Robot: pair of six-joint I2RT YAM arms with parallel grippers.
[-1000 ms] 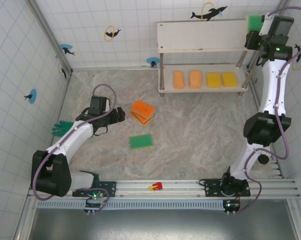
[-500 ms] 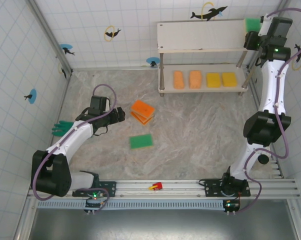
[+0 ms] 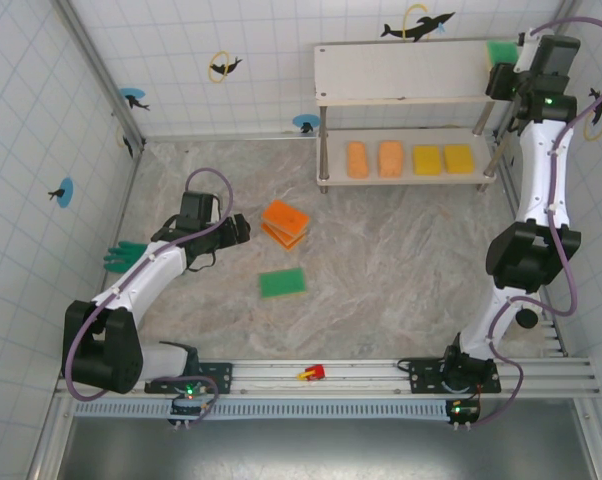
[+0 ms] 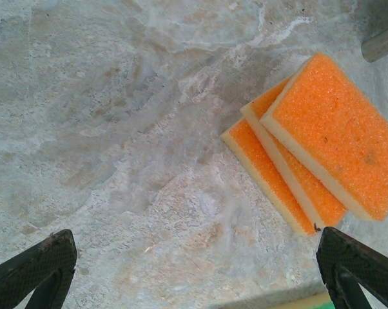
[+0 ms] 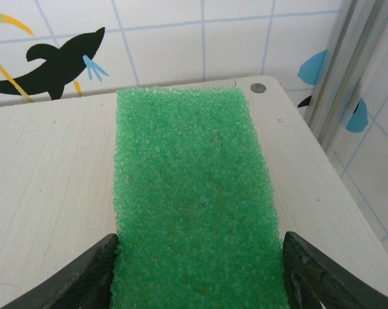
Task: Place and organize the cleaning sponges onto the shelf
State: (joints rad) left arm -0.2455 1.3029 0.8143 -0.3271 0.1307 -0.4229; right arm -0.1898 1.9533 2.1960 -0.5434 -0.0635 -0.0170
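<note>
My right gripper (image 5: 197, 270) is shut on a green sponge (image 5: 194, 193), one finger against each long edge. The sponge is held tilted over the shelf's top board (image 5: 46, 193) at its right end (image 3: 501, 50). The lower board (image 3: 411, 138) carries two orange sponges (image 3: 357, 159) (image 3: 390, 158) and two yellow ones (image 3: 426, 159) (image 3: 459, 158) in a row. On the table lie a stack of orange sponges (image 3: 285, 222) (image 4: 336, 135) and a second green sponge (image 3: 282, 282). My left gripper (image 4: 194, 277) (image 3: 236, 232) hovers open just left of the stack, nothing between its fingers.
A green rubber glove (image 3: 124, 256) lies at the table's left edge beside the left arm. A tiny red object (image 3: 312, 373) sits on the front rail. Tiled walls stand close behind and to the right of the shelf.
The right gripper has barely moved over the top board, the green sponge still in its grip. The left arm has not moved.
</note>
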